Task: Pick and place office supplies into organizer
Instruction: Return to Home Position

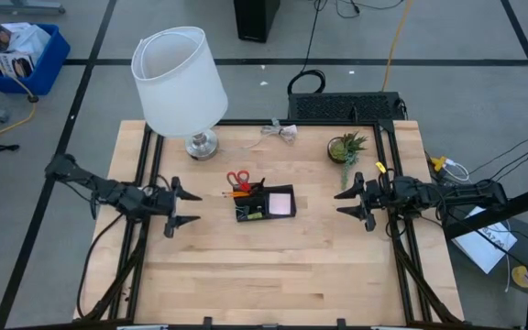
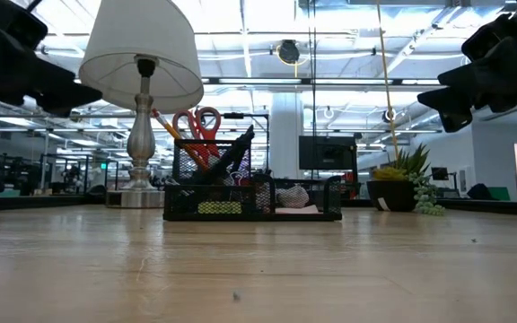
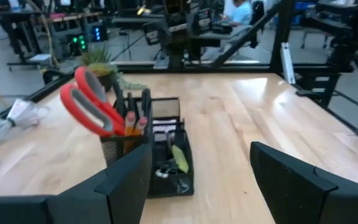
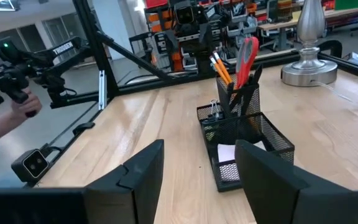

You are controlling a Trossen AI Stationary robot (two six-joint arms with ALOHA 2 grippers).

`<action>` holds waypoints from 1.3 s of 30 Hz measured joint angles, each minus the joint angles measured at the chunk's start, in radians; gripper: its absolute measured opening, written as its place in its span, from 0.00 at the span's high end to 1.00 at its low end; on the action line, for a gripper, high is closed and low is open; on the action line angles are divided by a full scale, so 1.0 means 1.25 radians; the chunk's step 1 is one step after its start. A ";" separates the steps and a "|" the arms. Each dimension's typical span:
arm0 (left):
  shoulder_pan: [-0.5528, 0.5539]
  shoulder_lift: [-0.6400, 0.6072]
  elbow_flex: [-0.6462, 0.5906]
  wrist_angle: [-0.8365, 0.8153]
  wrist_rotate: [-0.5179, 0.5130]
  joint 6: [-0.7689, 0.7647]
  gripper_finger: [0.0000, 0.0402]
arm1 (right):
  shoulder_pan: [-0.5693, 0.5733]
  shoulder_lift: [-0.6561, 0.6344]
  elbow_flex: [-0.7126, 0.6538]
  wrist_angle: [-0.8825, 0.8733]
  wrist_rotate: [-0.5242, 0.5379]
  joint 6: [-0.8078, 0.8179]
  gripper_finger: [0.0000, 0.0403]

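Note:
The black mesh organizer (image 1: 264,203) sits at the table's middle. Red-handled scissors (image 1: 237,179) and orange pencils (image 3: 132,124) stand upright in its tall cup, handles up. A pink sticky-note pad (image 1: 282,203) lies in its low tray, with small dark bits and a yellow-green item (image 3: 179,158) beside it. My left gripper (image 1: 186,207) hovers open to the organizer's left, above the table. My right gripper (image 1: 345,202) hovers open to its right. Both point at the organizer (image 2: 251,197) and touch nothing.
A white-shaded lamp (image 1: 180,82) stands on its silver base (image 1: 202,144) at the far left of the organizer. A small potted plant (image 1: 346,147) stands far right, and a black mesh box (image 1: 346,107) sits at the far edge. A person's hand (image 4: 5,118) shows beyond the table.

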 joint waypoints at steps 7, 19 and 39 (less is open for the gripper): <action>0.028 0.016 0.000 0.004 0.002 -0.013 0.32 | 0.000 0.000 0.000 0.000 0.000 0.000 0.53; 0.028 0.016 0.000 0.006 0.000 -0.014 0.32 | 0.000 0.000 0.000 0.000 0.000 0.000 0.53; 0.028 0.016 0.000 0.007 -0.001 -0.014 0.32 | 0.000 0.000 0.000 0.001 0.000 0.000 0.53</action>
